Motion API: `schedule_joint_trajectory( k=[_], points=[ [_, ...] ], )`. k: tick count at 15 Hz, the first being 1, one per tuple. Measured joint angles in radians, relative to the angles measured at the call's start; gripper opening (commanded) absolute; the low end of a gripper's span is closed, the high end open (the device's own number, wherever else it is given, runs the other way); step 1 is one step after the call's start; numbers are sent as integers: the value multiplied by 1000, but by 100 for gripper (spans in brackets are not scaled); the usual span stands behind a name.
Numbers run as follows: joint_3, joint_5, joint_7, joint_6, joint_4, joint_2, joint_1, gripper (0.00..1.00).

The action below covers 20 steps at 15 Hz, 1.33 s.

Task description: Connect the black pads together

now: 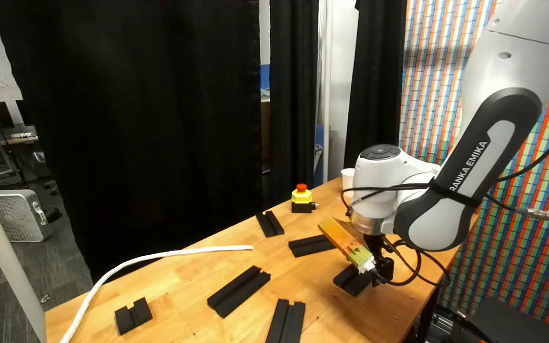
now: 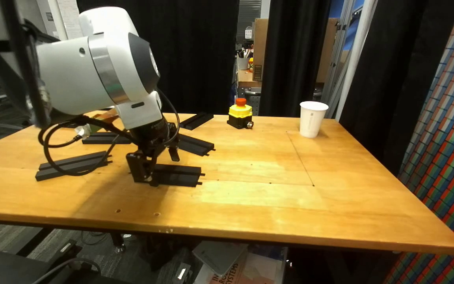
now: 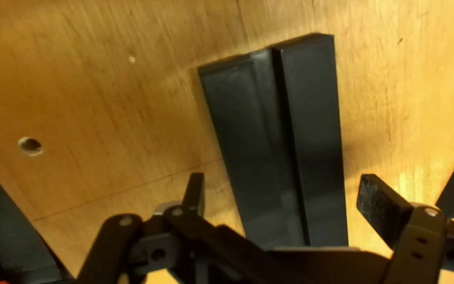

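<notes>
Pincer (image 3: pixel 282 189) spread, nothing pinched; black pad (image 3: pixel 246 138) lies on the table (image 3: pixel 93 118) between its fingers (image 3: pixel 384 207), gaps both sides, seemingly off-centre. Looks like grasp setup. Best: centre over the pad, line up with its long edges, then squeeze slowly so it doesn't skew. Near, behind the pincer in an exterior view, second pad (image 2: pixel 195 145) sits angled; joining would need ends lined up straight. Well apart from the pincer: short pad (image 1: pixel 133 316).
</notes>
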Motion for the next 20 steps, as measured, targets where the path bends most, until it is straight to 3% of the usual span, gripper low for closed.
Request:
schedule_joint_trajectory(
  k=[12,17,18,19,20],
  points=[
    [-7,2,-83,46,22,56,-3,100],
    [-3,60,-207,48,30,85,-4,100],
    [-2,81,-235,48,33,94,-4,98],
    [-1,102,-264,48,38,102,-6,74],
    [0,122,-287,47,42,108,-7,73]
  ],
)
